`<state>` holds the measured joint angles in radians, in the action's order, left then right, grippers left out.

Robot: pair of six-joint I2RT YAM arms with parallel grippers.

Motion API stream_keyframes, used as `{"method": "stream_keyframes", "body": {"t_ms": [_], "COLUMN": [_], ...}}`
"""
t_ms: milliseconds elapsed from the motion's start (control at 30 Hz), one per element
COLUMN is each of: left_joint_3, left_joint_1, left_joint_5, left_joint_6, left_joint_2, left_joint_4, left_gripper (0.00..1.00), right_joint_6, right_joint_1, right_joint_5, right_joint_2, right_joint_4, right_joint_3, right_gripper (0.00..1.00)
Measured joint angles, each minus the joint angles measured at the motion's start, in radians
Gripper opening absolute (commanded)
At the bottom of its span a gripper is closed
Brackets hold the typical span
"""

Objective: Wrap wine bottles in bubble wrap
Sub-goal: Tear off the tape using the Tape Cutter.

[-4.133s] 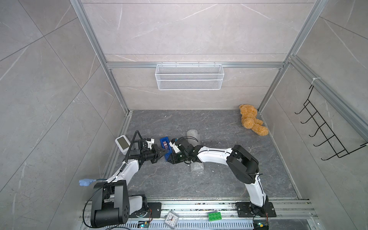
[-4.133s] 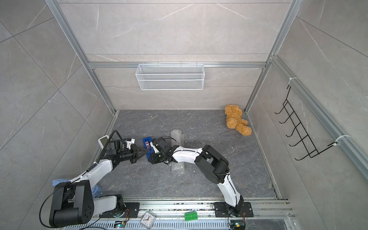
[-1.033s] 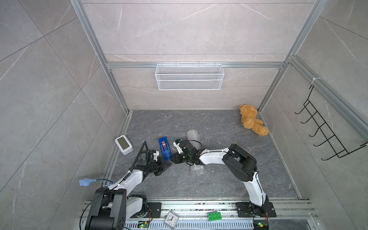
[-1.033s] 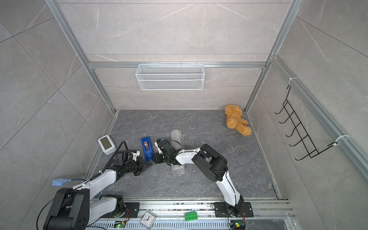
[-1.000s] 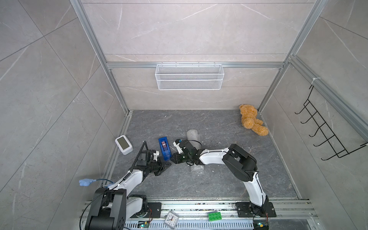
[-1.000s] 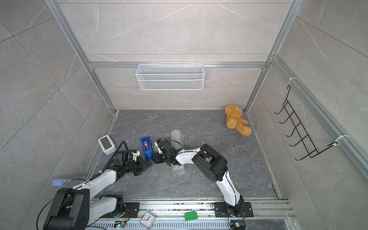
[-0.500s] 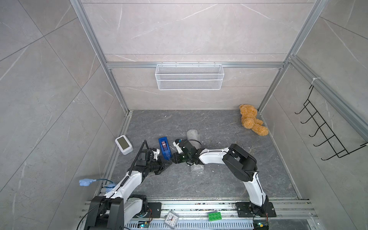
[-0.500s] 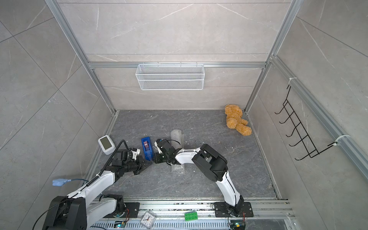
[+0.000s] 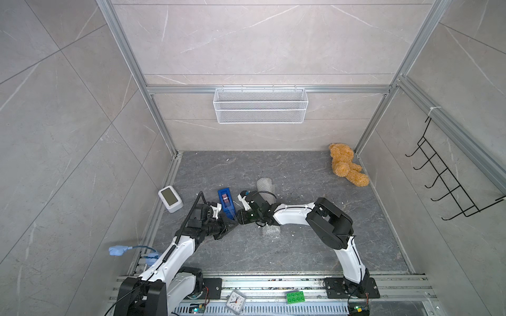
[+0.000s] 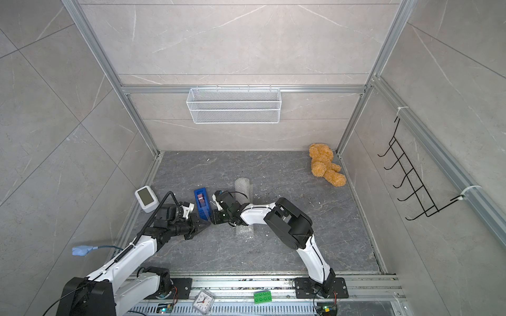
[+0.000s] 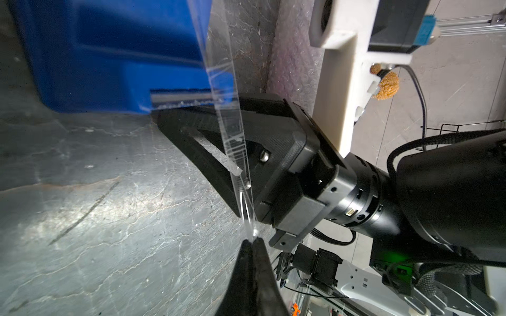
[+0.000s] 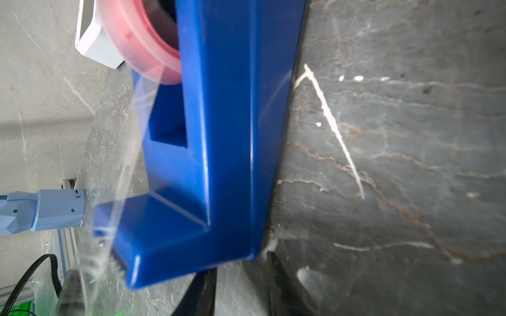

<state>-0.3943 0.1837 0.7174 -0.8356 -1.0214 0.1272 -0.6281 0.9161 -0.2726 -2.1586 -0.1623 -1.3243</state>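
A rolled bundle of bubble wrap (image 9: 265, 186) (image 10: 242, 188) lies on the grey floor, partly under my right arm. The wine bottle does not show. Left of the bundle stands a blue tape dispenser (image 9: 226, 201) (image 12: 219, 136) with a pink roll. My left gripper (image 9: 234, 221) (image 11: 253, 240) is shut on a clear tape strip (image 11: 232, 136) stretched from the dispenser. My right gripper (image 9: 238, 218) (image 12: 241, 264) sits at the dispenser's cutter end. Its jaws stand a little apart, with only floor between them.
A white screen device (image 9: 170, 198) sits near the left wall. A teddy bear (image 9: 346, 168) lies in the far right corner. A wire basket (image 9: 260, 109) hangs on the back wall, and a hook rack (image 9: 449, 186) on the right wall. Clock (image 9: 235, 301) and green brick (image 9: 295, 296) lie on the front rail.
Since four seconds ago my left gripper drew toward the front, away from the dispenser, with the tape. Over the last second it edged back toward the right gripper, which stayed put.
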Motion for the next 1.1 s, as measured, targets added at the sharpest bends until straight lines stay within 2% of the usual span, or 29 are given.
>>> {"method": "stream_keyframes", "body": {"t_ms": [200,367,567,833,1100], "left_joint_3": [0.013,0.009,-0.013,0.032,0.042], "left_joint_1": [0.001,0.002,0.002,0.011,0.013], "left_joint_5": [-0.047,-0.094,-0.202,-0.348,-0.376], "left_joint_6": [0.009,0.038,0.082,0.08,0.119], "left_joint_2": [-0.032,-0.145,-0.215,-0.106,0.038], "left_joint_4": [0.015,-0.012,-0.001,0.144,0.277], "left_gripper": [0.0,0.0,0.0,0.0,0.0], "right_joint_6": [0.0,0.0,0.003,0.012,0.023], "right_joint_1": [0.0,0.0,0.0,-0.006,-0.009], "right_joint_5": [0.0,0.001,0.002,0.033,0.058], "right_joint_2": [0.0,0.0,-0.003,-0.027,-0.011], "right_joint_4": [0.0,0.001,0.008,0.012,0.002], "right_joint_3": [0.0,0.0,-0.005,-0.043,-0.022], "right_gripper": [0.31,0.31,0.31,0.31,0.35]}}
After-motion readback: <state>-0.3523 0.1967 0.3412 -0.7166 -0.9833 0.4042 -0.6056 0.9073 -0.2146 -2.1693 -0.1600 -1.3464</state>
